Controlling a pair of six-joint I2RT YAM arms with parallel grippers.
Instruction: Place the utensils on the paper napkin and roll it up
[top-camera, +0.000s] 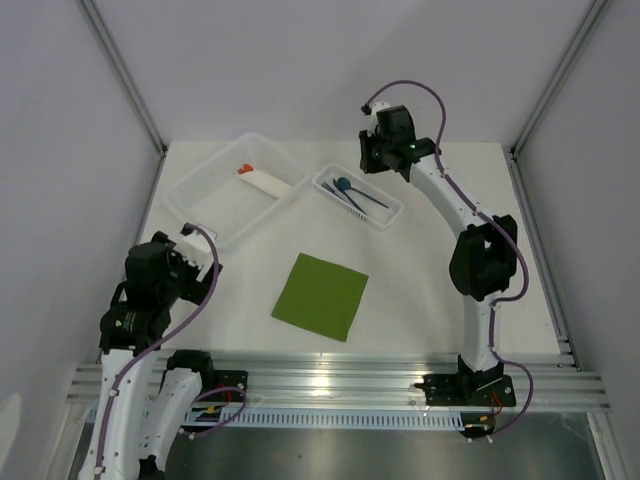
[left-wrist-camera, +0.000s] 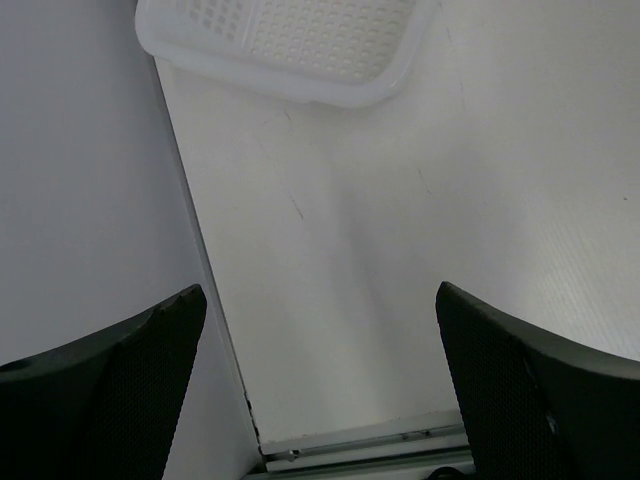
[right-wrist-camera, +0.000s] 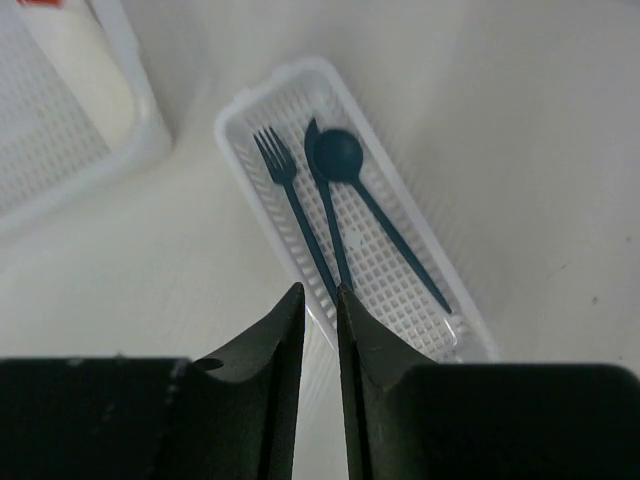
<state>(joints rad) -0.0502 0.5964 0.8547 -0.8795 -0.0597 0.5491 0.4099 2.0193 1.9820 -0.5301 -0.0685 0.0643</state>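
A: Starting nearest the bases, what do you see?
B: The left gripper (left-wrist-camera: 320, 292) hangs raised by the table's (top-camera: 430, 280) left edge, fingers spread wide, nothing between them. Just beyond, the paper napkin (top-camera: 321, 296) lies flat and bare.
A: So nothing is on it yet?
B: Nothing. I'd judge the task barely begun: picking up, placing and rolling are all left to do.
A: And the utensils (top-camera: 352, 194)?
B: All in the small basket (right-wrist-camera: 395, 295), further back. Three of them: one fork (right-wrist-camera: 273, 152), one knife (right-wrist-camera: 328, 210), one spoon (right-wrist-camera: 340, 157), lying close together.
A: The right gripper (right-wrist-camera: 318, 290)?
B: Hovering over that basket, fingers pinched almost together, gripping nothing.
A: Anything else?
B: One napkin, two baskets. The large basket (top-camera: 205, 190), far left, holds one white roll (top-camera: 268, 183) with an orange tip
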